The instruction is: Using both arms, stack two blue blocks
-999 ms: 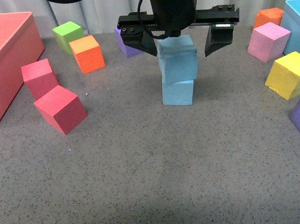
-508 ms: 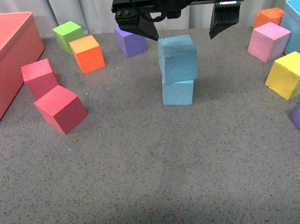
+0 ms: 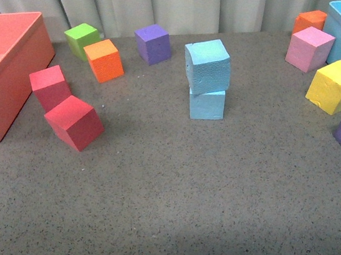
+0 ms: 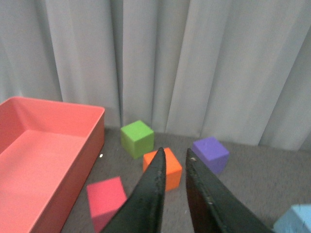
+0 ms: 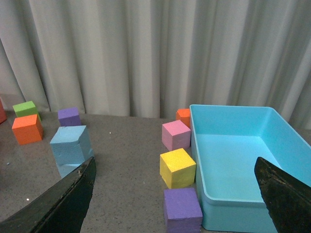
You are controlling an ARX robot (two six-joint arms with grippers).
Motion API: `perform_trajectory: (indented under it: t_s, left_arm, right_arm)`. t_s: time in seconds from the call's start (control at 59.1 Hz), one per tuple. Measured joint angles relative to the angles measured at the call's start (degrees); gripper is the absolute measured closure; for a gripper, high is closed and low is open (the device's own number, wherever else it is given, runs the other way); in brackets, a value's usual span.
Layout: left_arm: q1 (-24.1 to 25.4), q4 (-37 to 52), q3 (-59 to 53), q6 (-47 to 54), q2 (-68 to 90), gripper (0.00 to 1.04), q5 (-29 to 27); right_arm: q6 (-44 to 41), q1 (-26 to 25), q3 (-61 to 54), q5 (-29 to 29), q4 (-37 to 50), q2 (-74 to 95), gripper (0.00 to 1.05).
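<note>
Blue blocks (image 3: pixel 207 78) stand stacked; the tool overhead has gone

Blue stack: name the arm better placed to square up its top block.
Right, probably. The right gripper is wide open and its camera shows the whole blue stack. The left gripper is nearly shut and sees only a blue corner.

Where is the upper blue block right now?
In the front view the upper blue block sits on the lower blue block near the table's middle, slightly twisted, right of the purple cube.
</note>
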Motion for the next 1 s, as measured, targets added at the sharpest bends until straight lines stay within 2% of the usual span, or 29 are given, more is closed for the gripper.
perform_trajectory:
  t_s: [0.034,0.22,0.271,0.406,0.694,0.762,0.83,0.999]
  left_arm:
    - [0.6,0.2,-2.1,-0.1,-1.2,1.01,1.0]
    - [5.0,1.0,-13.3,0.6,-11.6,1.01,6.1]
    - [6.4,3.9,-16.5,0.6,-12.7,1.01,7.2]
    - [8.7,2.4,-21.2,0.6,-17.4,1.01,9.0]
    - [11.9,-5.1,-26.8,0.6,-30.8,1.01,12.4]
    - [12.9,-8.3,-28.1,0.6,-35.2,1.01,13.3]
    - [16.2,-11.6,-29.0,0.7,-39.6,1.01,17.3]
    - [17.4,-20.1,-30.4,0.7,-49.7,1.01,17.8]
  right_arm:
    - [0.0,0.0,0.0,0.0,0.0,0.0,0.1]
    - [0.0,0.0,0.0,0.1,0.0,0.0,0.1]
    - [0.0,0.0,0.0,0.1,0.0,0.0,0.1]
    - [0.0,0.0,0.0,0.0,0.0,0.0,0.1]
    - [0.0,0.0,0.0,0.0,0.0,0.0,0.1]
    - [0.0,0.0,0.0,0.0,0.0,0.0,0.1]
    - [0.0,0.0,0.0,0.0,0.0,0.0,0.1]
    - [0.0,0.0,0.0,0.0,0.0,0.0,0.1]
